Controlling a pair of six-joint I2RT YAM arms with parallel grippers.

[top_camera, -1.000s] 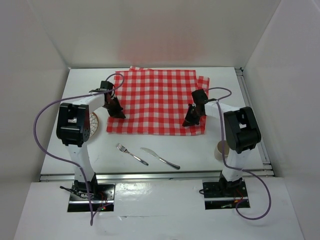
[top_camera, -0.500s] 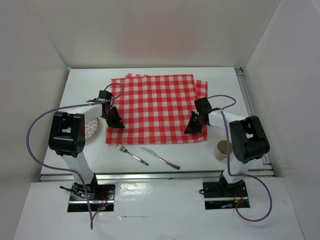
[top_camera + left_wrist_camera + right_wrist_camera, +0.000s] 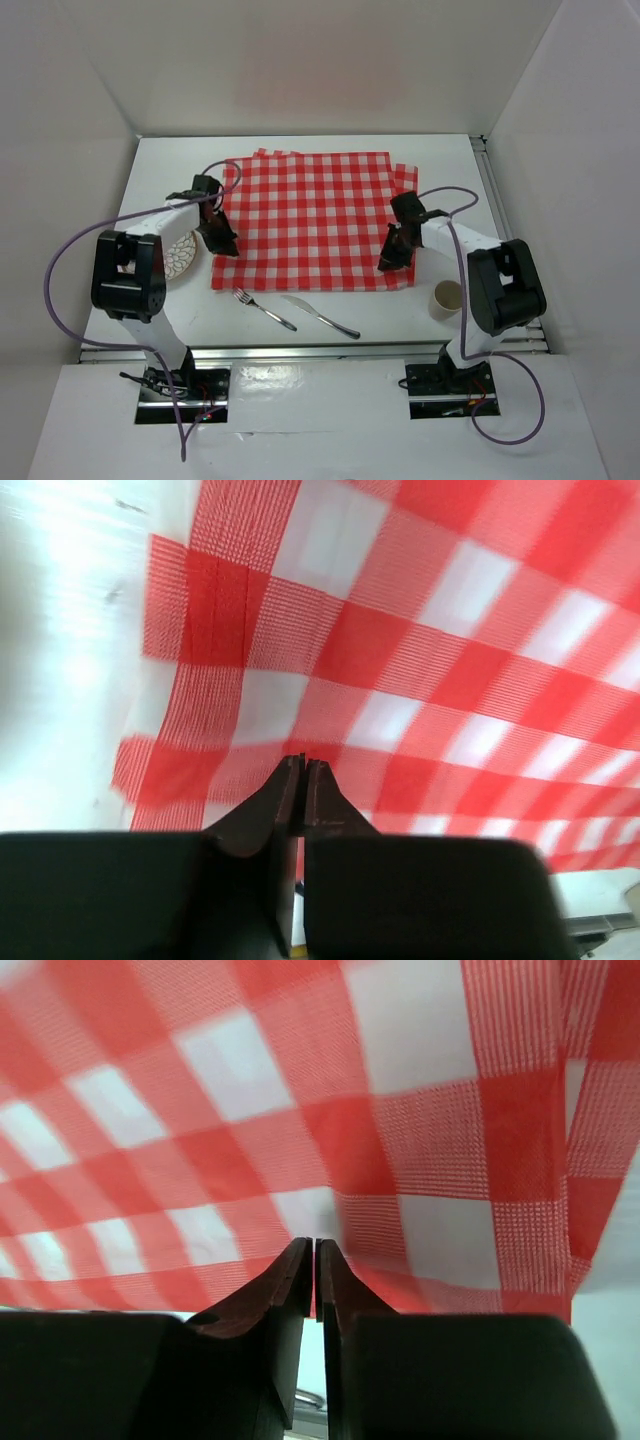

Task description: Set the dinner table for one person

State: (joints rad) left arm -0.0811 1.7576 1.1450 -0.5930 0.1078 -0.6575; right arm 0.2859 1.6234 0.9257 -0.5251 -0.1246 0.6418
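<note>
Since nearly everything shows from above, count first: one dinner table, one checked cloth, one fork, one knife, one cup, one plate, two cables.

Dinner table: big flat white rectangle, matte and plain, under everything else. A silver metal rail runs along its near edge and another along the right edge.

Cloth: thin woven fabric in red-and-white checks, roughly square, lying flat mid-table. A second layer's edge peeks out at the far-left corner and the right side.

Fork and knife: slim shiny metal, side by side on bare table just near of the cloth. Fork is on the left; both are angled and not touching.

Cup: tan paper, round, upright with an open top. It stands right of the cloth's near-right corner, apart from it.

Plate: round, pale, with a lacy pattern, left of the cloth and partly hidden under the left arm.

Left gripper: dark fingers pressed together, pinching the cloth's left edge by the near-left corner.

Right gripper: fingers pressed together with only a hairline slit, pinching the cloth close to its near-right corner.

Cables: purple, round, one looping off each arm.
</note>
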